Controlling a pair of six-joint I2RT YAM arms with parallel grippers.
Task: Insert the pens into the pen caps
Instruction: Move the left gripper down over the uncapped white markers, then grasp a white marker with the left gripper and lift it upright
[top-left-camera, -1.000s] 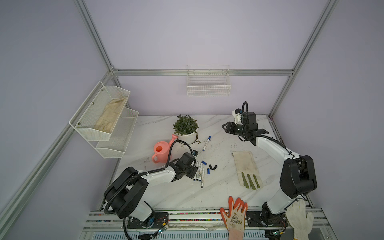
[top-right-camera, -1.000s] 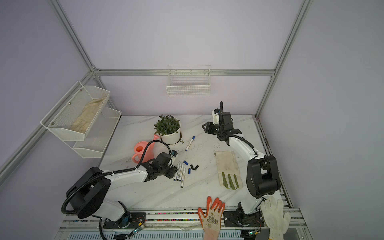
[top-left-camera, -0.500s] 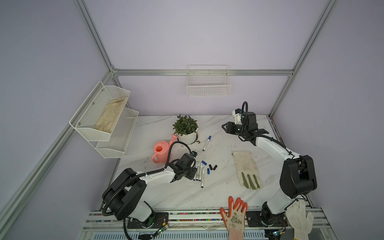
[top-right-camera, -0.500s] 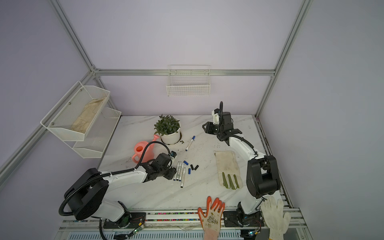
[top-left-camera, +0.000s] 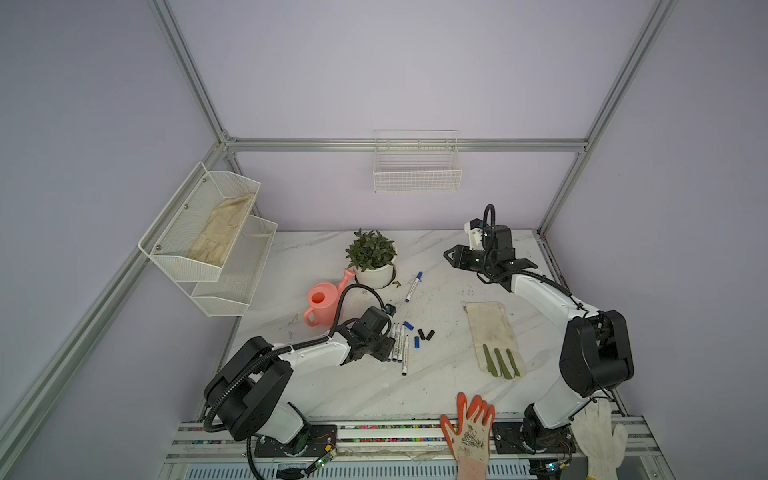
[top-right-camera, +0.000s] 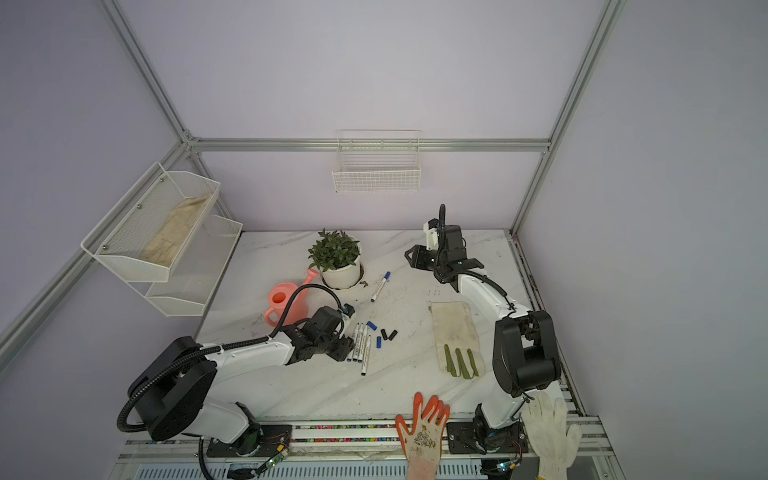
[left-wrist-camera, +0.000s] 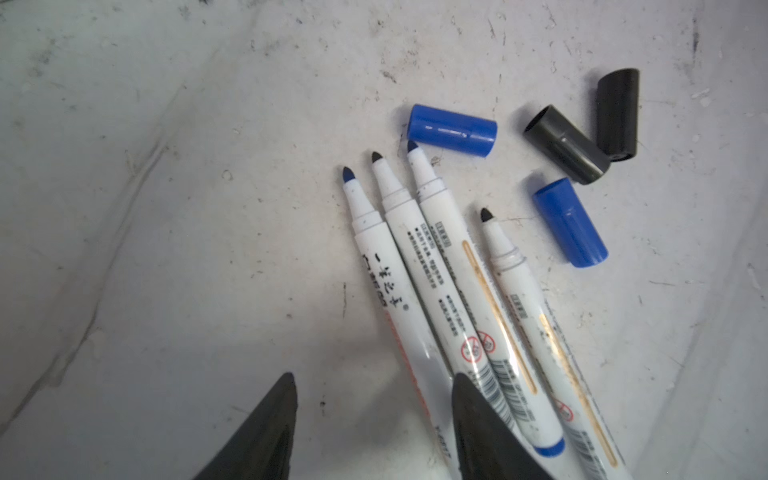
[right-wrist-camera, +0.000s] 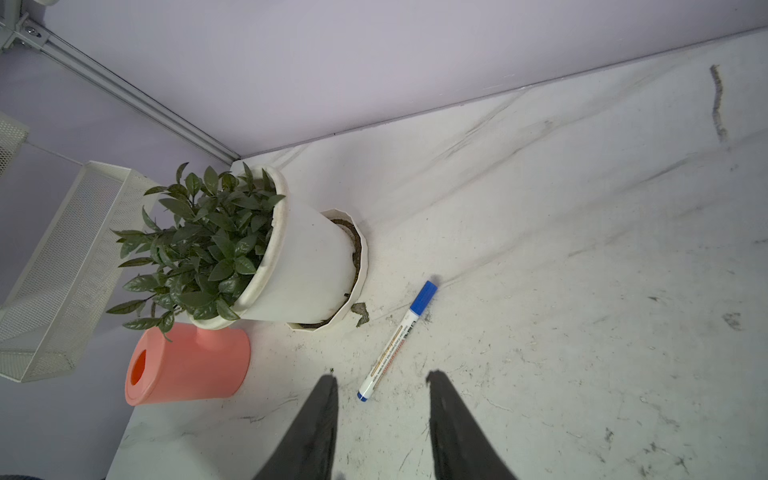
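Left wrist: uncapped pens (left-wrist-camera: 436, 291) parallel, tips toward caps (left-wrist-camera: 453, 131); left claw (left-wrist-camera: 374, 376), right claw (right-wrist-camera: 382, 374) open.

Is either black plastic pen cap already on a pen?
No, the left wrist view shows both black plastic pen caps lying loose on the white marble tabletop, with no pen inside.

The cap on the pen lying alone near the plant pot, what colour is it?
The cap is blue, clearest in the right wrist view.

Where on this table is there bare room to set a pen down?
Bare between the capped pen and the beige glove, and in front, between the uncapped pens and the orange glove. Crowded around the loose caps and watering can.
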